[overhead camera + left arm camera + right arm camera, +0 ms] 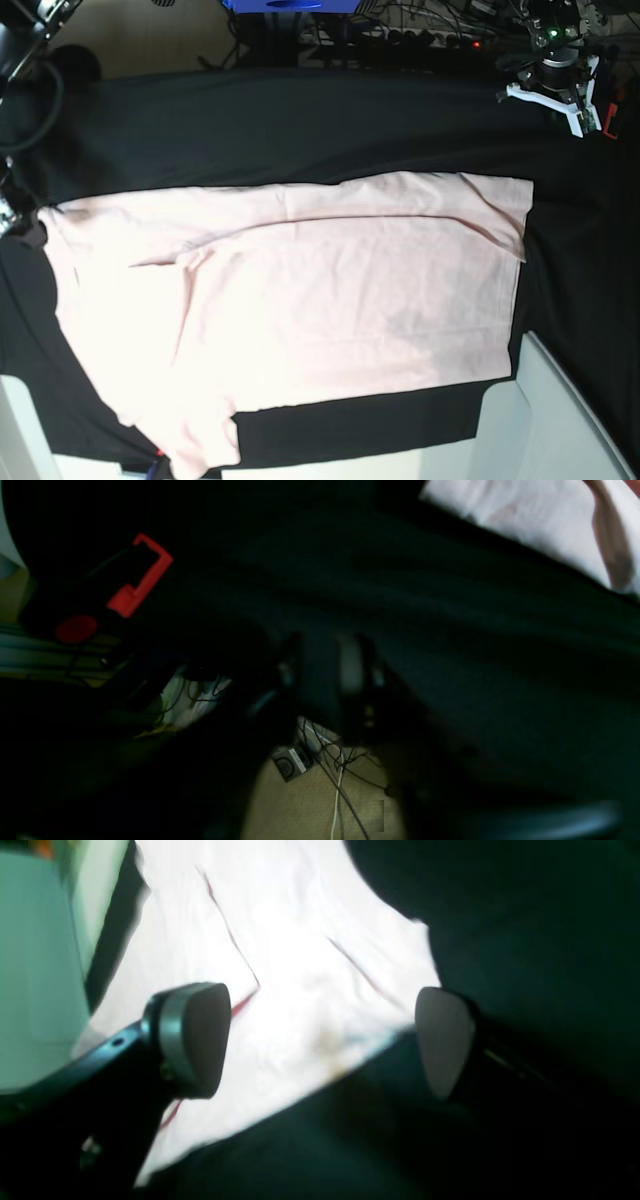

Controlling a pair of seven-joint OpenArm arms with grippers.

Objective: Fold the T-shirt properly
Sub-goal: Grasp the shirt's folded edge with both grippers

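The pale pink T-shirt point(320, 300) lies spread on the black table cloth point(300, 130), plain side up, one side folded in along a long crease. My right gripper point(320, 1040) hovers just over a shirt edge point(300, 940) with its jaws wide apart and nothing between them. In the base view only a bit of it shows at the left edge, by the shirt's corner. My left gripper point(560, 100) is off the shirt at the far right corner of the table. In the left wrist view its fingers point(320, 680) are dark and blurred, with a strip of the T-shirt point(525, 515) top right.
A pale tray or bin point(560, 420) stands at the near right corner. Cables and a power strip point(420, 40) run behind the table. The left wrist view shows a red clamp part point(142, 575) and floor with cables point(325, 780) past the table edge.
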